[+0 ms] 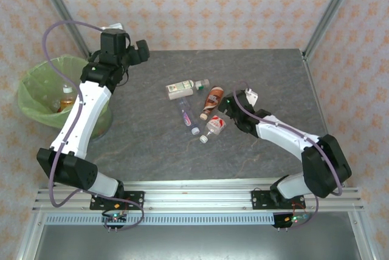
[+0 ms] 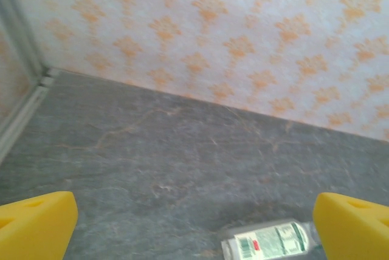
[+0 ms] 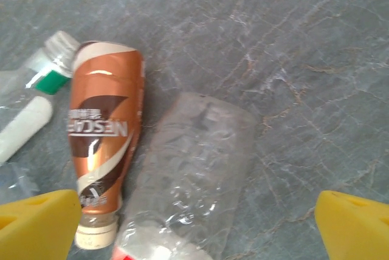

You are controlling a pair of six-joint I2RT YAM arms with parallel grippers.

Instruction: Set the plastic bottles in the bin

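From above, the bin (image 1: pixel 25 96) stands left of the table (image 1: pixel 152 157) (bottles already inside), and four plastic bottles (image 1: pixel 180 90) lie mid-table.

Left wrist: the left gripper (image 2: pixel 194 226) gapes wide and empty, with a white-green bottle (image 2: pixel 270 242) near its right finger.

Right wrist: the right gripper (image 3: pixel 194 229) is spread wide, grasping nothing, over an orange-brown bottle (image 3: pixel 100 138) and a crumpled clear bottle (image 3: pixel 194 169) lying side by side.

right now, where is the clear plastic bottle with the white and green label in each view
top external: the clear plastic bottle with the white and green label lies mid-table, upper left of the cluster
left wrist: the bottle, bottom edge, right of centre
right wrist: the bottle, left edge, beside the copper-brown plastic bottle
shared landmark: the grey marbled tabletop
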